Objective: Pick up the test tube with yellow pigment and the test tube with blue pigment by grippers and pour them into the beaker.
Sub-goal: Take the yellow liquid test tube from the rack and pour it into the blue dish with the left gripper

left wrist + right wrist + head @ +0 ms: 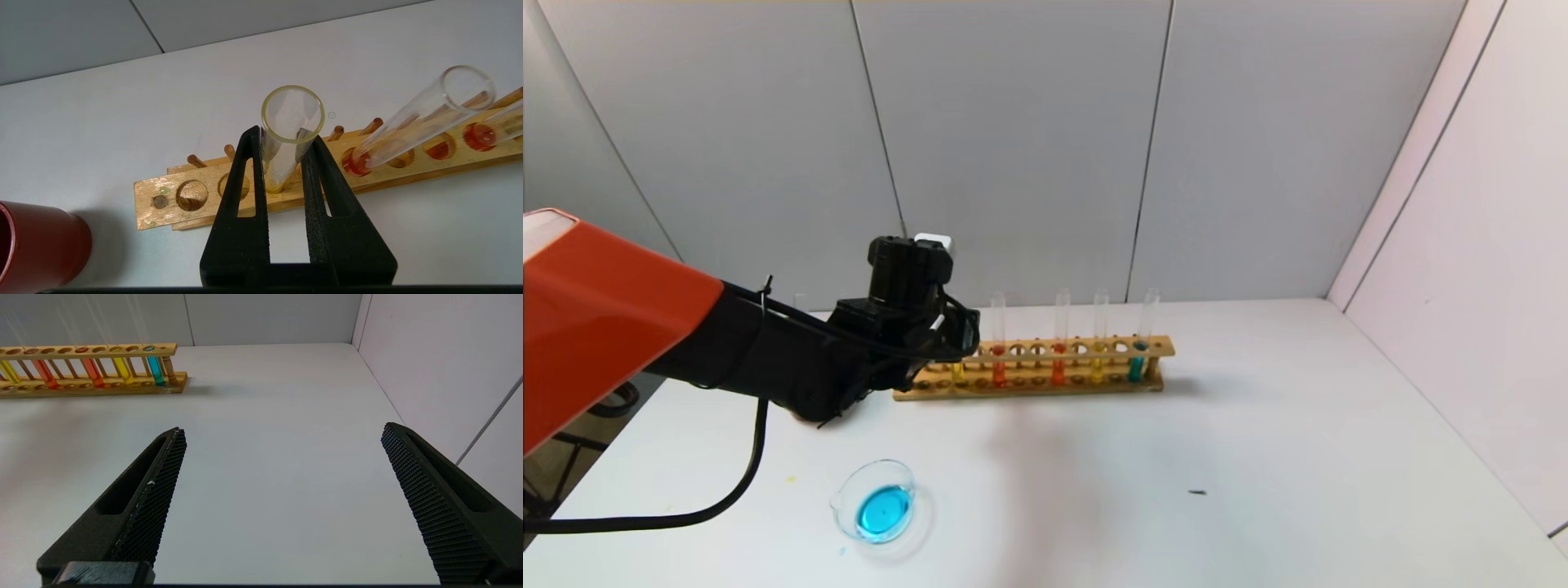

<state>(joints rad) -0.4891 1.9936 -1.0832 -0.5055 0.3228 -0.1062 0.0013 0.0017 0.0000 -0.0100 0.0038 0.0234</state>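
**Gripping the yellow tube at the rack**

Closing on the test tube with yellow pigment [288, 139], the left gripper [286, 163] has one finger on each side of the glass, just below the rim; the jaws appear shut on it. The tube stands in a hole near the left end of the wooden rack [204, 196], with its yellow liquid low in the tube, at rack level. A dark red cup [41, 241] stands on the table beside that end of the rack. In the head view the left gripper [947, 343] hides the upper part of this tube.

The beaker [880, 510] sits on the white table [1258, 457], in front of the rack and well apart from it, and already holds blue liquid. A test tube with blue pigment [1137, 363] stands at the rack's right end, with orange-red tubes [999, 367] between. The right gripper [282, 477] hangs over bare table, jaws wide apart, holding nothing.

The step in hand is judged to be the pick of the yellow tube. The next move calls for a straight upward lift, so the glass clears its hole without tipping the rack, then a carry to the beaker and a slow tilt over it.
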